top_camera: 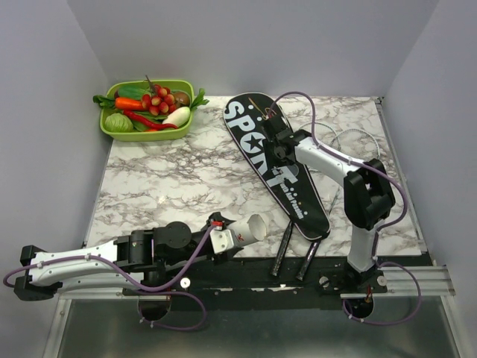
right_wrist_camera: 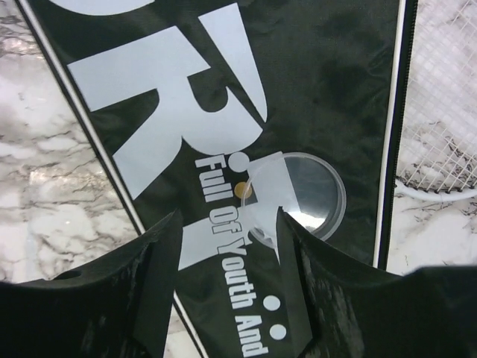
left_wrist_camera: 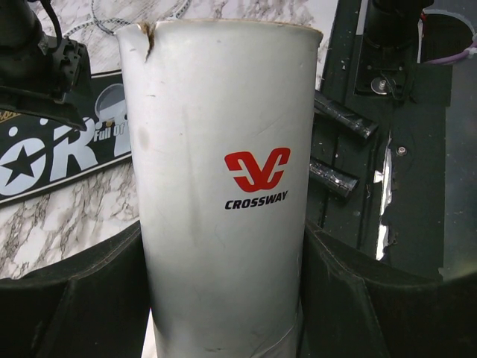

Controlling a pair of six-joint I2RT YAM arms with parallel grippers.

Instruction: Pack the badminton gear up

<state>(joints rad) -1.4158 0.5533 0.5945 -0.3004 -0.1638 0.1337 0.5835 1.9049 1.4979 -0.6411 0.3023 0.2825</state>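
The black "SPORT" bag (top_camera: 276, 160) lies slantwise on the marble table. Two black racket handles (top_camera: 284, 246) (top_camera: 309, 257) stick out from under its near end. My left gripper (top_camera: 223, 239) is shut on the long white tube (top_camera: 246, 231), which it holds in the air near the table's front edge with its open end to the right. In the left wrist view the tube (left_wrist_camera: 223, 186), marked CROSSWAY, fills the gap between the fingers (left_wrist_camera: 358, 298). My right gripper (right_wrist_camera: 227, 246) is open just above the bag (right_wrist_camera: 313, 89). A clear round lid (right_wrist_camera: 302, 198) lies on the bag at its right fingertip. Racket strings (right_wrist_camera: 440, 112) show beside the bag.
A green tray of toy vegetables (top_camera: 147, 110) stands at the back left corner. Purple walls close the table on three sides. A black rail (top_camera: 246, 280) runs along the near edge, with the arm bases on it.
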